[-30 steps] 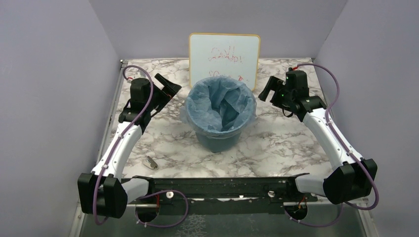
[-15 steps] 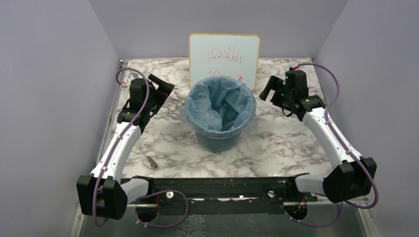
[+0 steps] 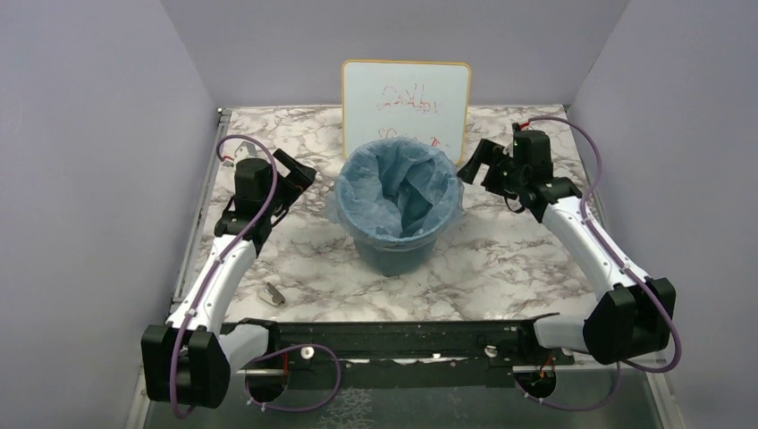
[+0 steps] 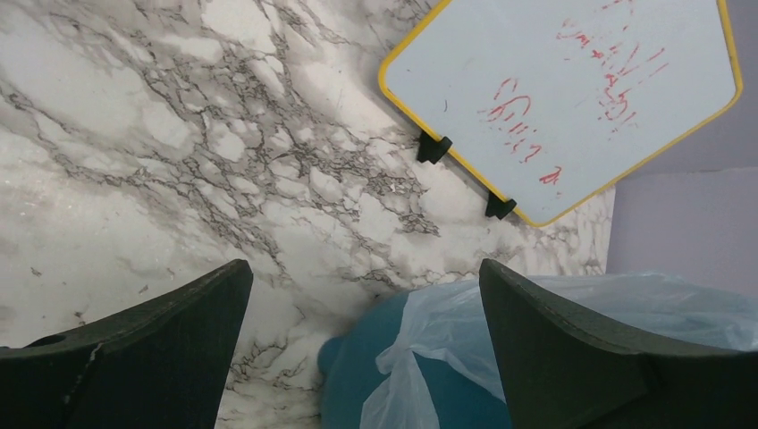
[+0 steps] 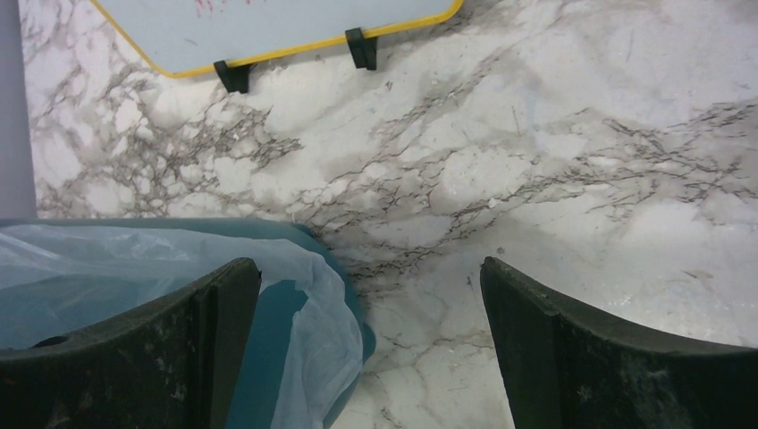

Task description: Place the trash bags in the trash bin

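The teal trash bin [image 3: 398,253] stands at the table's middle. The light-blue trash bag [image 3: 402,190] lines it, its edge folded out over the rim. My left gripper [image 3: 302,170] is open and empty, just left of the bin; its wrist view shows the bin's side [image 4: 357,384] and a hanging flap of bag [image 4: 416,371] between the fingers. My right gripper [image 3: 474,159] is open and empty, just right of the rim; its wrist view shows the bin [image 5: 268,322] and a bag flap [image 5: 317,331] by the left finger.
A whiteboard [image 3: 406,105] with red scribbles stands upright right behind the bin. A small grey object [image 3: 274,293] lies on the marble table [image 3: 518,259] near the left arm. Purple walls close in on three sides.
My left gripper has moved down and back, away from the far wall. My right gripper has shifted left, closer to the bin's rim. Bin and bag have not moved.
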`<state>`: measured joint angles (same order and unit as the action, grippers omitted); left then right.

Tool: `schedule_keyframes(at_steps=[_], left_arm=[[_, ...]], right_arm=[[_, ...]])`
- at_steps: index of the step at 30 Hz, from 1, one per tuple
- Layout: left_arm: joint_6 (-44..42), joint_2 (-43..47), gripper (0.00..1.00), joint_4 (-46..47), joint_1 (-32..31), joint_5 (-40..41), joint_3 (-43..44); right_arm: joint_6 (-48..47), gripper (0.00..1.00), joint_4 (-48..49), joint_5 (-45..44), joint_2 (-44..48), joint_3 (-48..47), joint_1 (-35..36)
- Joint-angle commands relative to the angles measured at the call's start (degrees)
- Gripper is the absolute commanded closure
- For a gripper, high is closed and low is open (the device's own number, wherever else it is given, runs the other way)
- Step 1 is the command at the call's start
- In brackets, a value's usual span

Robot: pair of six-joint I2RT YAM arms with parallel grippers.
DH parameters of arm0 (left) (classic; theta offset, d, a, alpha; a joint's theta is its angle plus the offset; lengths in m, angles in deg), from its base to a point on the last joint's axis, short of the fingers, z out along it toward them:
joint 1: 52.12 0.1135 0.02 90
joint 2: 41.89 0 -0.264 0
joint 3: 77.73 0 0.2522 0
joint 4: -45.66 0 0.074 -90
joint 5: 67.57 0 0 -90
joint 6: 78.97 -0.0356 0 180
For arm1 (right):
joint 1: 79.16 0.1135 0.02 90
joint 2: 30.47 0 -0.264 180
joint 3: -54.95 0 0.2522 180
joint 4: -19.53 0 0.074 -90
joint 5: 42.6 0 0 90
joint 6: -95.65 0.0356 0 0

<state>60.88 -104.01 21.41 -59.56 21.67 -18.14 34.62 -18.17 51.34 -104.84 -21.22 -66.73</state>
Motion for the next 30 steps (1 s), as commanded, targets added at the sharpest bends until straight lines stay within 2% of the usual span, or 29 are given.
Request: schedule_keyframes(at_steps=[1, 8, 15, 20, 22, 27, 30], left_arm=[[-4.54, 0.62, 0.01, 5.80, 0.55, -4.02, -0.76], [-4.52, -3.89, 0.02, 14.28, 0.62, -11.43, -4.18], [-7.74, -12.39, 0.20, 17.18, 0.62, -23.90, -2.73], [-7.57, -16.86, 0.38, 17.41, 0.63, -29.53, -2.38], [-7.77, -17.06, 0.39, 17.16, 0.62, -30.16, -2.41], [-10.24, -15.13, 0.44, 15.13, 0.67, -28.66, -2.03], [-12.05, -13.80, 0.46, 13.48, 0.62, -28.81, -1.76]], right_arm=[[1.05, 0.01, 6.92, 7.56, -0.55, 3.21, 0.15], [-0.20, 0.12, 11.80, 17.81, -5.82, 3.92, 0.19], [-0.16, 0.25, 11.45, 17.73, -9.93, 4.72, 0.15], [-1.16, 0.24, 9.68, 14.51, -9.71, 5.44, 0.15], [-1.38, 0.19, 7.57, 10.16, -8.97, 4.81, 0.16], [-3.97, 0.15, 4.43, 0.63, -4.62, 3.29, 0.14], [-5.49, 0.12, 3.60, -2.17, -1.37, 3.22, 0.14]])
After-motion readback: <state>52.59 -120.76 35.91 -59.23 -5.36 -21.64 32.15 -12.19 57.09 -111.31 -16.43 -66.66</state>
